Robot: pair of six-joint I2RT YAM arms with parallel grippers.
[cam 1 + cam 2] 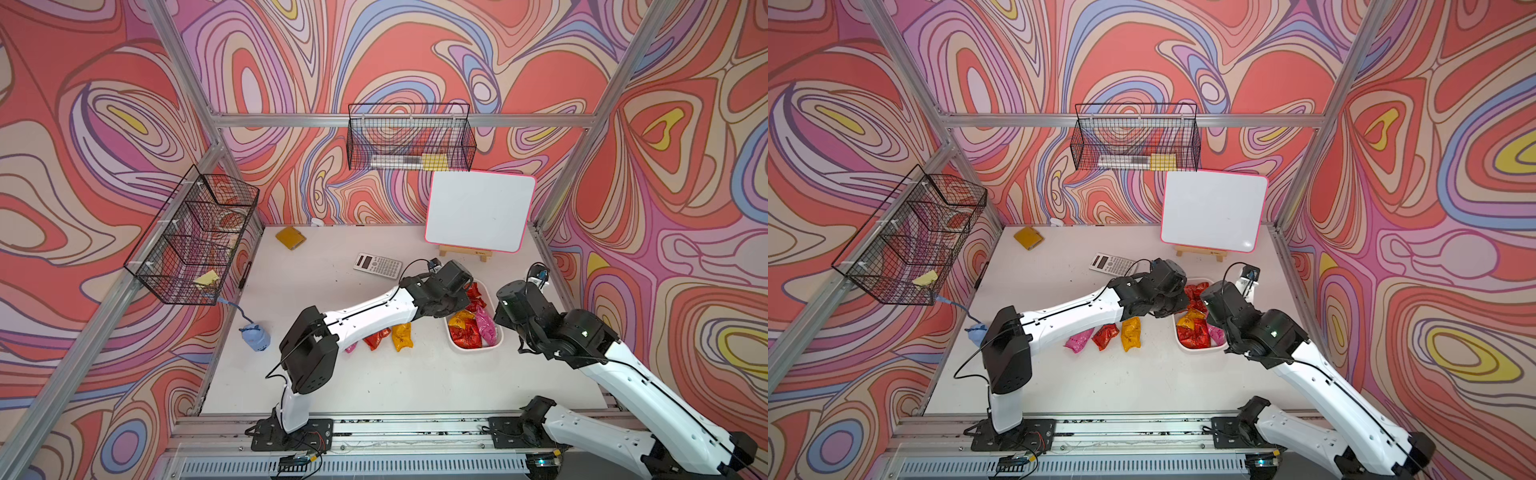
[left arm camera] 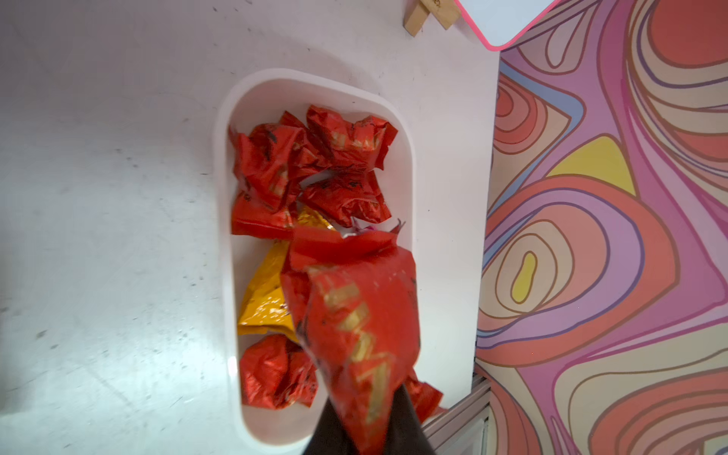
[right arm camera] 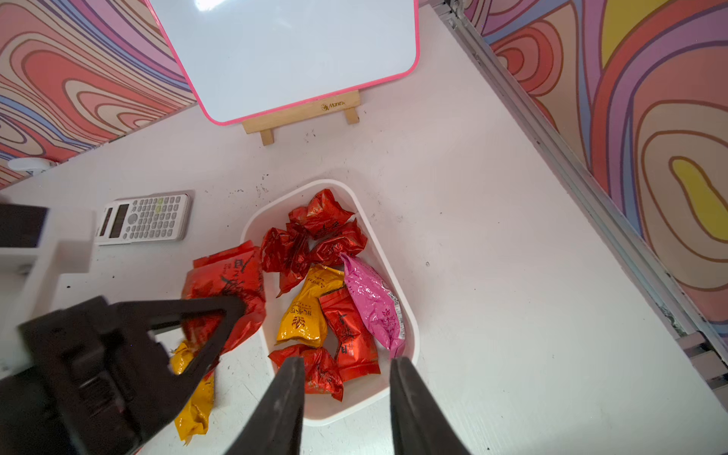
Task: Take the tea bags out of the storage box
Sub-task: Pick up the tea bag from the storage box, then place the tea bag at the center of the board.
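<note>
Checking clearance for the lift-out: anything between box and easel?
Nothing. Only bare table lies between the box and the easel; the right wrist view shows it best.

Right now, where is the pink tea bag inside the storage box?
In a top view, the pink tea bag lies along the storage box wall nearest the right arm, beside a red tea bag.

Left arm (image 1: pixel 365 309) and right arm (image 1: pixel 640 374): white moulded link shells, black joint housings, thin black cables (image 1: pixel 415 262), black screwed base plates (image 1: pixel 291 434); one green indicator lamp (image 1: pixel 585 333); tapered black claw fingers (image 3: pixel 287 405).
</note>
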